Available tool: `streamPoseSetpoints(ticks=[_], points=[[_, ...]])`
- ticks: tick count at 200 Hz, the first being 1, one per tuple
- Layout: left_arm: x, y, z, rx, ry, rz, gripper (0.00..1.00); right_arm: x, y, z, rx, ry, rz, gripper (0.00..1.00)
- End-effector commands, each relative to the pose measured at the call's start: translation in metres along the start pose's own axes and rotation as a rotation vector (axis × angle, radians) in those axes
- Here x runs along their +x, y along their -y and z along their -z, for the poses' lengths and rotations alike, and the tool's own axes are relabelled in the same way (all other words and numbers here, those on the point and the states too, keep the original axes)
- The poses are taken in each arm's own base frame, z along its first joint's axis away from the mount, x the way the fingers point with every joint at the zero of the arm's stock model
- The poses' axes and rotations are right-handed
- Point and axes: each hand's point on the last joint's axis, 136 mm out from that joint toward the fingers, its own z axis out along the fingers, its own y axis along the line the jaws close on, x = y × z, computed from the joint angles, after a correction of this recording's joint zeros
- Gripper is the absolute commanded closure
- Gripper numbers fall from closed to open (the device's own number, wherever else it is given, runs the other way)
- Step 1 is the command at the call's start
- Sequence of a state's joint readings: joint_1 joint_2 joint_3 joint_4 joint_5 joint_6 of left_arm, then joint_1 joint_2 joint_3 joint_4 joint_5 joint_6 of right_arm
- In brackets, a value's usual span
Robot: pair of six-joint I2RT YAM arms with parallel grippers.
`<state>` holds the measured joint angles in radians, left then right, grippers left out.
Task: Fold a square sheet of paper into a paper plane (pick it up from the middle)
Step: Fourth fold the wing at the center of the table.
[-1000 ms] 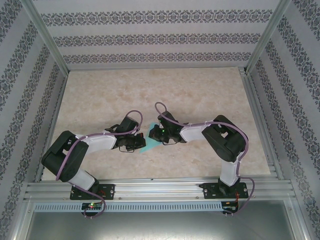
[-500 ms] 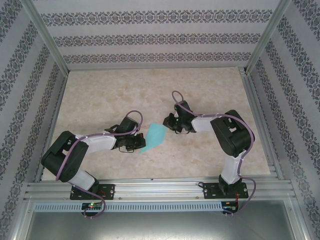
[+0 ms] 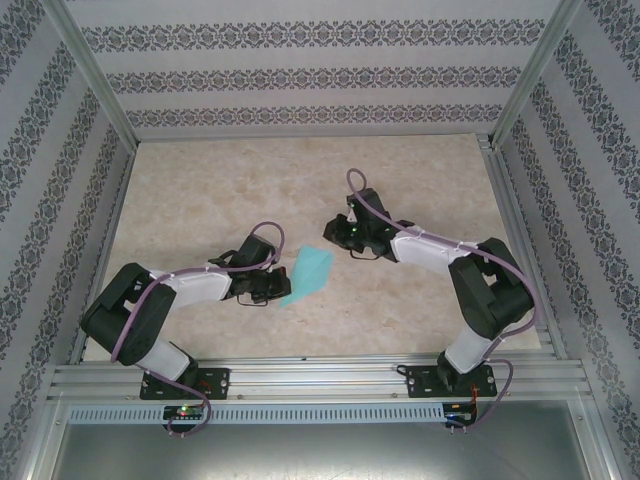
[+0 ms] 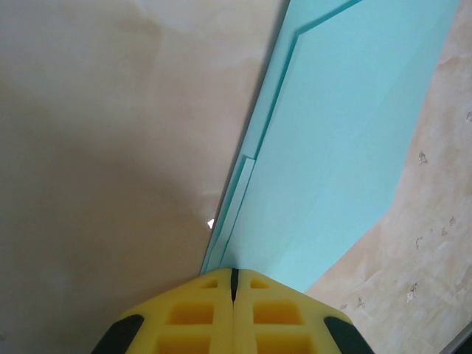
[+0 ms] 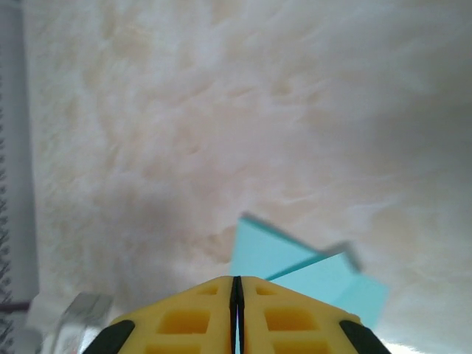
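The sheet of paper (image 3: 309,271), turquoise and already folded into several layers, lies slanted at the centre of the table (image 3: 200,190), its lower left tip pinched in the left gripper (image 3: 278,290), whose jaws are closed tight on it. One second ago the right gripper (image 3: 332,228) sat pressed against the sheet beside the left one and covered most of it. Half a second ago it had drawn off to the upper right, and it now stands further up-frame, well apart from the paper, with its arm stretched out more. The left arm and the sheet have not shifted since the half-second mark. In the top view the contact between the left fingers and the paper is masked by the gripper body, and the folds cannot be made out. The left wrist view supplies both: the yellow pads (image 4: 206,317) meet on the sheet's (image 4: 332,162) corner at the left gripper (image 4: 233,284), and stepped layer edges run along its left side. The sheet's far end is cut off at the upper frame edge. The right wrist view shows the right gripper (image 5: 236,284) with pads closed together and nothing between them, the paper (image 5: 295,273) lying beyond, partly hidden behind the pads. A pale blurred shape (image 5: 77,313) at lower left cannot be identified.
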<state>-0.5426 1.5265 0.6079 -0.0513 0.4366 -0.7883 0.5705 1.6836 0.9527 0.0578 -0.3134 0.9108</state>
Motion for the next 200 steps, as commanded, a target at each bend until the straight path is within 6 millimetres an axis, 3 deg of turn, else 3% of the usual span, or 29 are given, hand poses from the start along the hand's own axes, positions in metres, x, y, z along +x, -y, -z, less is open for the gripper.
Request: streamPoseSetpoints(ticks=[1, 32, 93, 142, 176, 200], points=[[0.049, -0.045, -0.004, -0.146, -0.141, 0.122, 0.99, 0.041, 0.003, -0.021, -0.008, -0.094, -0.029, 0.91], [0.048, -0.036, 0.001, -0.117, -0.108, 0.167, 0.98, 0.065, 0.009, -0.043, -0.011, -0.132, -0.058, 0.93], [0.042, -0.027, 0.018, -0.111, -0.061, 0.139, 0.95, 0.084, 0.062, -0.06, 0.123, -0.181, -0.078, 0.95], [0.016, 0.022, 0.047, -0.01, -0.007, 0.016, 0.89, 0.092, 0.072, -0.057, 0.146, -0.196, -0.079, 0.95], [0.009, 0.05, 0.032, 0.082, -0.078, -0.018, 0.88, 0.093, 0.074, -0.058, 0.152, -0.196, -0.087, 0.95], [0.008, 0.056, 0.014, 0.127, -0.121, -0.002, 0.88, 0.095, 0.077, -0.06, 0.159, -0.202, -0.092, 0.95]])
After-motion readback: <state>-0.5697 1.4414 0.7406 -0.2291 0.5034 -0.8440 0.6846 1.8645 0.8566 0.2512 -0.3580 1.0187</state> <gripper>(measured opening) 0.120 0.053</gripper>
